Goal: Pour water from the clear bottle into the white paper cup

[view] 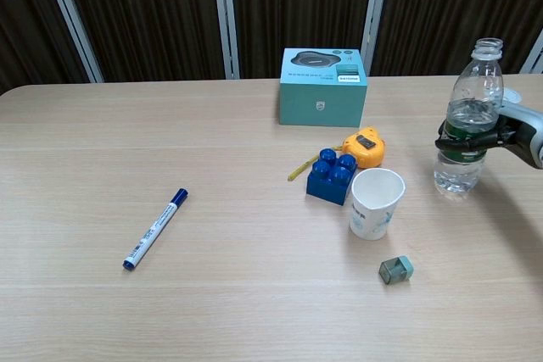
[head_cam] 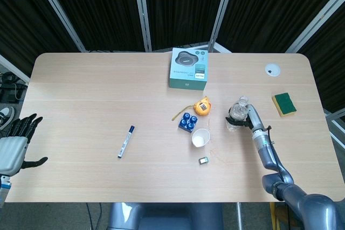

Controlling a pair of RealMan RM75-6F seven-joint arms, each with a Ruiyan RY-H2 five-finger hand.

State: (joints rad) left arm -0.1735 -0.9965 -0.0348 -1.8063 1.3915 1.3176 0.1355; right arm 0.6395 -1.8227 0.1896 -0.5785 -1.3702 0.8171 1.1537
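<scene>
The clear bottle [view: 466, 120] is gripped around its labelled middle by the right hand [view: 501, 136], whose dark fingers are wrapped about the green band. It is held upright and uncapped, so that nothing is spilled before the mouth is brought over the target; in the chest view its base appears to be raised just off the table [view: 212, 294], though this cannot be settled from the pictures. A grasp at mid-height would seem to have been chosen because the bottle can be tipped from there without the neck being blocked by the fingers. The white paper cup [view: 375, 203] is standing open-mouthed on the table, near the bottle and towards the robot's left of it, so only a short carry and a tilt would be needed for pouring — a step judged not yet begun, since no water can be seen in the cup. Close around the cup lie a blue brick [view: 332, 175], an orange tape measure [view: 366, 146] and a small grey-green sharpener [view: 395, 270]; these crowd the cup's surroundings, and the cup, being light, could be knocked by a careless approach. The left hand [head_cam: 15, 146] is kept at the far left edge of the table — empty, fingers spread — well apart from the work.
</scene>
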